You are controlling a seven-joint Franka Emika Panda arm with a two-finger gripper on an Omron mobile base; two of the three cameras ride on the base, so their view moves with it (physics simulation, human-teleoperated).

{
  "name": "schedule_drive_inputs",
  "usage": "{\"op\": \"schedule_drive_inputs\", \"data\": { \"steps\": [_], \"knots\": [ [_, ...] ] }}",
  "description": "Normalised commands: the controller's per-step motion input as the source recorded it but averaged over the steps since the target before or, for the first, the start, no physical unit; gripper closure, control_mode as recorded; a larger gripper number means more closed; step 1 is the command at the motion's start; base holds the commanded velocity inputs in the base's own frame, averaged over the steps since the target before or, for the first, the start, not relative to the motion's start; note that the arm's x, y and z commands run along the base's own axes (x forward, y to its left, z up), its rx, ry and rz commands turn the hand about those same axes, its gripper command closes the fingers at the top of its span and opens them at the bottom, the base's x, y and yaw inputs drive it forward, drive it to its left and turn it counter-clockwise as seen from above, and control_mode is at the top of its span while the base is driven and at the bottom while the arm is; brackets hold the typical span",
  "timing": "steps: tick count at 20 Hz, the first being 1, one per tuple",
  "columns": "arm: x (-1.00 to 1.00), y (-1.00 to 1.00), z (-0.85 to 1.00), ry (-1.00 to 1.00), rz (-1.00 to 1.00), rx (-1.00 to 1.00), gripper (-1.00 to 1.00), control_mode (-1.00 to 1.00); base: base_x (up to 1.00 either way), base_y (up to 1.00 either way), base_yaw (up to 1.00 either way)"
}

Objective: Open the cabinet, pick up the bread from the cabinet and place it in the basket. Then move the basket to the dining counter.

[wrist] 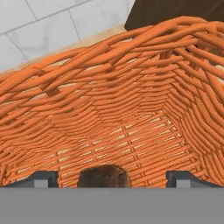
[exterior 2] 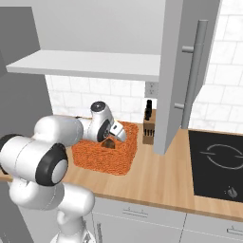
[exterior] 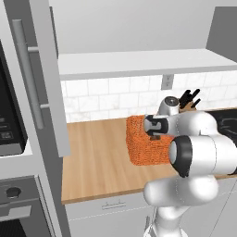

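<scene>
The white robot arm (exterior: 199, 152) fills the near foreground, its bulky elbow joints closest to the cameras, and it reaches forward and down into an orange woven basket (exterior: 139, 143). The cabinet (exterior 2: 182, 71) above the counter stands open: one light grey door with a long vertical bar handle hangs at the left of the left base view, and the other projects forward at the right of the right base view. The shelf inside runs pale and flat between them.

Below lies the wood counter (exterior: 97, 162), backed by white wall tiles (exterior: 106, 97). A black cooktop (exterior 2: 218, 161) is set into the counter to the right. The basket sits on the wood near the tiled wall, with a dark knife block (exterior 2: 149, 127) just beside it on the right side.

The gripper (wrist: 112, 178) hangs inside the basket with its jaws spread wide; the two dark fingertips (wrist: 41, 179) stand far apart at the bottom edges of the hand view, with clear space on either side of what lies between them. The bread (wrist: 104, 176), a small brown rounded chunk, sits in the basket between the fingertips, not touched by either one. In the right base view it shows as a dark lump just under the hand.
</scene>
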Motion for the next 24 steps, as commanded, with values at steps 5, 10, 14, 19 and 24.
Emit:
{"op": "schedule_drive_inputs", "data": {
  "steps": [5, 10, 14, 19, 24],
  "knots": [
    [-0.59, 0.17, 0.69, 0.00, 0.00, 0.00, -1.00, -1.00, 0.00, 0.00, 0.00],
    [-0.66, 0.48, 0.71, 0.00, 0.09, 0.00, -1.00, -1.00, 0.00, 0.00, 0.00],
    [-0.30, 0.61, 0.20, 0.08, 0.25, -0.01, -1.00, -1.00, 0.00, 0.00, 0.00],
    [-0.22, 0.44, -0.05, 0.01, 0.46, -0.05, -1.00, -1.00, 0.00, 0.00, 0.00],
    [-0.01, 0.36, 0.00, 0.07, 0.38, -0.13, -1.00, -1.00, 0.00, 0.00, 0.00]
  ]
}}
